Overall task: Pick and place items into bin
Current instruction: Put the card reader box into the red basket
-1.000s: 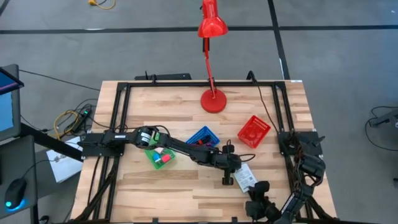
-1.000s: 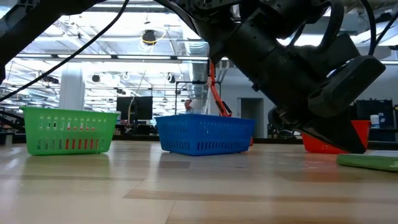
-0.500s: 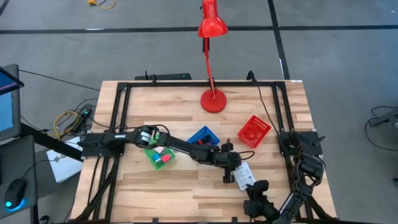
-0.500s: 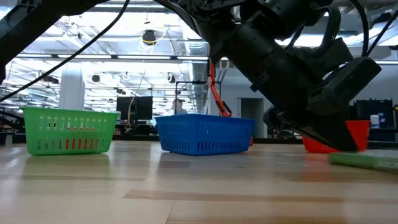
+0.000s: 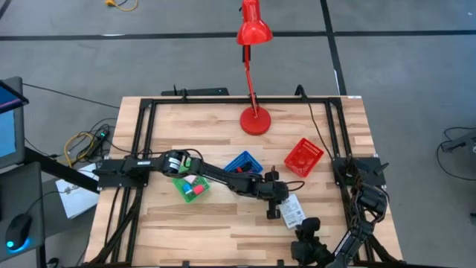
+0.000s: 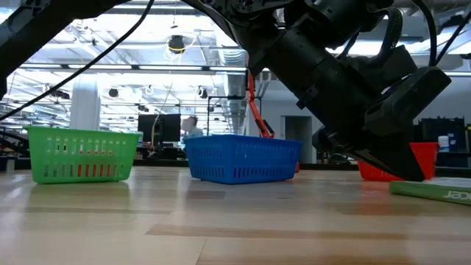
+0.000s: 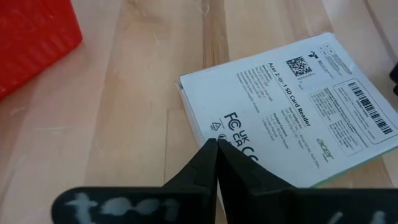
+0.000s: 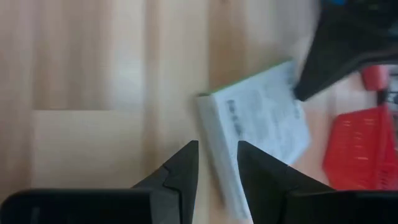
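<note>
The white printed packet (image 5: 293,211) lies flat on the wooden table, between the two grippers. My left gripper (image 5: 272,210) reaches in from the left, shut, with its tips (image 7: 216,146) at the packet (image 7: 292,106). My right gripper (image 8: 217,152) is open near the table's near edge (image 5: 301,240), facing the packet (image 8: 261,124) without touching it. The green basket (image 5: 191,186) holds a pink and a red cube. A blue item also shows there, and dark and red items show in the blue basket. My left gripper's shut fingertips (image 7: 211,152) meet the packet's printed top face near one edge (image 7: 231,127), coming from above on a slant from the table's left. The packet (image 6: 434,191) stays flat on the table. Whether the tips press on it or only graze it, I cannot tell.
A blue basket (image 5: 243,164) and a red basket (image 5: 303,158) stand just beyond the packet. The red desk lamp's base (image 5: 255,120) sits near the far edge. Black frame rails run along the left and right sides. Bare wood lies at the near left.
My left gripper, staying shut, has barely moved. The packet has slid a short way along the table and turned slightly, so the lettering on its green side edge now shows in the low view.
</note>
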Available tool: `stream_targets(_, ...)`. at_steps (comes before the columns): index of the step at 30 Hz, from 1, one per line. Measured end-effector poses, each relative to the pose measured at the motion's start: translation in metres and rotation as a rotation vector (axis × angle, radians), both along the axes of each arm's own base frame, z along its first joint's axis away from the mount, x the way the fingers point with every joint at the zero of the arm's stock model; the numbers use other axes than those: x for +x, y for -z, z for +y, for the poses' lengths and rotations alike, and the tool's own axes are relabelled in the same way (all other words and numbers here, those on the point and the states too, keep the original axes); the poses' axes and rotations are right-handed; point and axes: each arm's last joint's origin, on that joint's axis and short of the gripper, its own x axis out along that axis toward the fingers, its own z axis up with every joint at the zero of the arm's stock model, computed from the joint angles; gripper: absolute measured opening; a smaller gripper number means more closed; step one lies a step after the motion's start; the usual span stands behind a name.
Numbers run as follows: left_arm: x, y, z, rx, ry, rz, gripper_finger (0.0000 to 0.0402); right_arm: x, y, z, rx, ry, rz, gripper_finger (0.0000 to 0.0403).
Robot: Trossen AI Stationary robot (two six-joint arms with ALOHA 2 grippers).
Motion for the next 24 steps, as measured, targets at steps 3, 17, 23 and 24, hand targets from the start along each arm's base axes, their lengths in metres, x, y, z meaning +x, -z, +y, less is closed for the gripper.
stream_targets(3, 0.0, 0.0, 0.002, -0.007, -0.001, 0.001, 0.0, -0.001, 0.004, 0.0, 0.007, -0.015, 0.003, 0.0106)
stream_targets(17, 0.001, 0.0, 0.007, -0.023, 0.003, 0.004, 0.0, 0.001, 0.015, -0.013, -0.011, -0.006, -0.01, 0.0106)
stream_targets(23, 0.002, 0.0, 0.008, -0.046, 0.011, 0.006, 0.0, 0.005, 0.013, -0.019, -0.075, -0.012, -0.046, 0.0106)
stream_targets(24, 0.002, 0.0, 0.007, -0.046, 0.012, 0.006, 0.0, 0.007, 0.013, -0.02, -0.083, -0.015, -0.041, 0.0106)
